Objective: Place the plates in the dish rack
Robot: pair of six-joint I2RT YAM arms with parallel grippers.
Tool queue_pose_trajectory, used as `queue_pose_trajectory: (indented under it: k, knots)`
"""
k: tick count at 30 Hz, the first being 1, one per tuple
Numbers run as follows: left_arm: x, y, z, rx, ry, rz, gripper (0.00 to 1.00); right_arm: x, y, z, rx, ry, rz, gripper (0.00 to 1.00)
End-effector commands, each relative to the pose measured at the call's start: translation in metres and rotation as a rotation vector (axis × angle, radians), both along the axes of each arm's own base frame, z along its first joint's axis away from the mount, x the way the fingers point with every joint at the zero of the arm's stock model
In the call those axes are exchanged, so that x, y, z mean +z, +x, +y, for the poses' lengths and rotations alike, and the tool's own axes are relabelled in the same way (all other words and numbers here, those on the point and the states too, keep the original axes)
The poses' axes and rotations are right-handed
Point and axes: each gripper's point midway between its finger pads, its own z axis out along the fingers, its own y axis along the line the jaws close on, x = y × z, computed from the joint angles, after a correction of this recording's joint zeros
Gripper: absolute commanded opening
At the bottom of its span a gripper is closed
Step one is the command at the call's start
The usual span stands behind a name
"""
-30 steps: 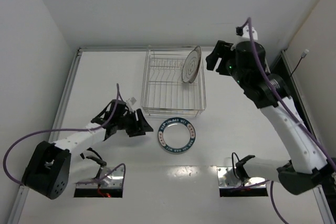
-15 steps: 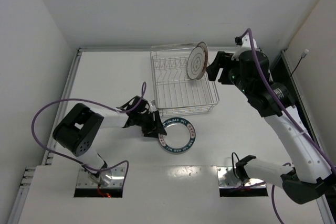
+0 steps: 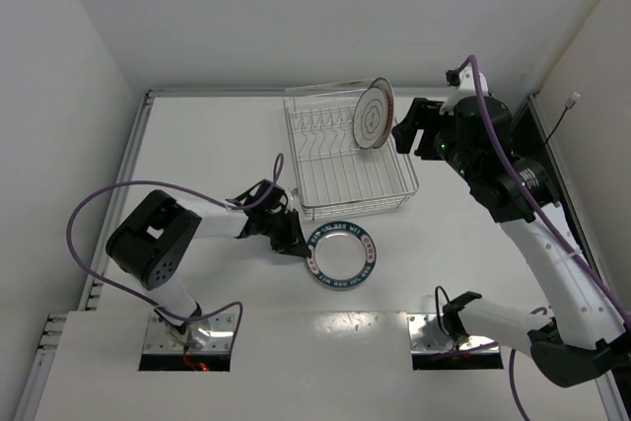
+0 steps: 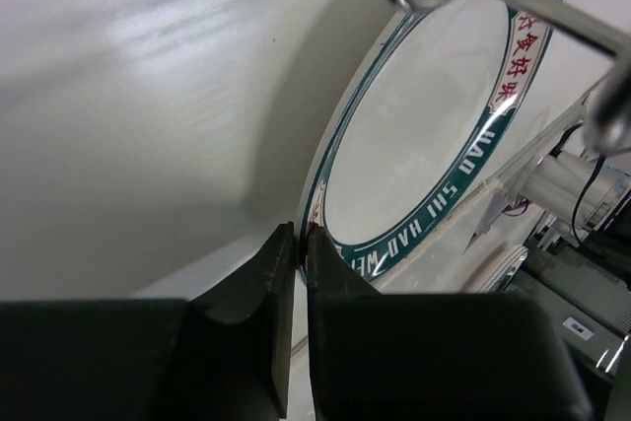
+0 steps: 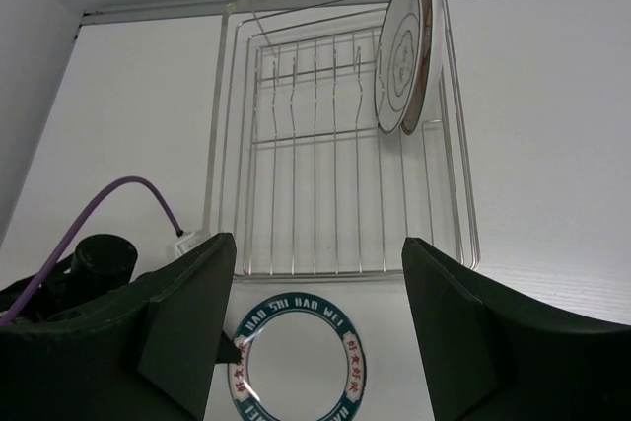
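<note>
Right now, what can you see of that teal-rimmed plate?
The plate is round, glossy like ceramic, white in the centre, with a broad dark-teal rim bearing white letters and red characters. It lies flat on the table, just in front of the rack. The left gripper seems to pinch its left rim.

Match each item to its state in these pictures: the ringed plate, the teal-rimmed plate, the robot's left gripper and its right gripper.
Column one:
1. ringed plate
2. teal-rimmed plate
3. right gripper
4. left gripper

Column two:
A. fingers close together at a plate's rim
B. standing on edge in the dish rack
C. lying flat on the table
D. fingers wide apart, holding nothing

Pairs: 1-B, 2-C, 3-D, 4-A
</note>
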Motion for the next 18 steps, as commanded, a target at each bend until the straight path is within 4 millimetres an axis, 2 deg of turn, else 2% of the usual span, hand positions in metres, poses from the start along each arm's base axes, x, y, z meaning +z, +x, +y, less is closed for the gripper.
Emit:
queue_pose_trajectory:
  k: [1, 3, 4, 7, 8, 9, 11, 12, 13, 14, 15, 16, 18]
  knots:
    - [0.011, -0.009, 0.003, -0.023, 0.026, -0.027, 0.00, 0.022, -0.002, -0.005, -0.009, 0.012, -0.057, 0.66]
    - [0.021, -0.017, 0.002, -0.039, 0.027, -0.040, 0.00, 0.020, -0.003, -0.007, -0.018, 0.005, -0.050, 0.66]
    - [0.037, -0.015, 0.001, -0.038, 0.001, -0.077, 0.00, 0.016, -0.003, -0.007, -0.017, 0.001, -0.041, 0.66]
    - [0.063, -0.021, -0.006, -0.036, -0.050, -0.114, 0.00, 0.010, -0.004, -0.008, -0.017, -0.005, -0.030, 0.66]
    - [0.076, -0.022, -0.011, -0.043, -0.077, -0.140, 0.00, 0.007, -0.006, -0.012, -0.026, -0.009, -0.022, 0.66]
    - [0.100, -0.020, -0.017, -0.036, -0.128, -0.196, 0.00, -0.004, -0.007, -0.009, -0.015, -0.006, 0.004, 0.66]
    - [0.123, -0.019, -0.021, -0.023, -0.182, -0.253, 0.00, -0.020, -0.009, -0.008, -0.004, 0.002, 0.044, 0.66]
    - [0.149, -0.016, -0.024, -0.008, -0.249, -0.312, 0.00, -0.028, -0.012, -0.001, 0.029, 0.017, 0.068, 0.66]
    - [0.161, -0.016, -0.025, -0.003, -0.277, -0.338, 0.00, -0.039, -0.017, 0.003, 0.045, 0.030, 0.097, 0.66]
    - [0.175, -0.013, -0.025, 0.015, -0.303, -0.374, 0.00, -0.041, -0.013, 0.005, 0.057, 0.044, 0.091, 0.67]
    - [0.195, -0.011, -0.024, 0.033, -0.341, -0.420, 0.00, -0.049, -0.020, 0.011, 0.100, 0.074, 0.107, 0.67]
    - [0.205, -0.012, -0.024, 0.033, -0.358, -0.440, 0.00, -0.049, -0.020, 0.021, 0.154, 0.104, 0.102, 0.69]
    - [0.230, -0.008, -0.024, 0.044, -0.389, -0.490, 0.00, -0.048, -0.026, 0.026, 0.201, 0.132, 0.085, 0.70]
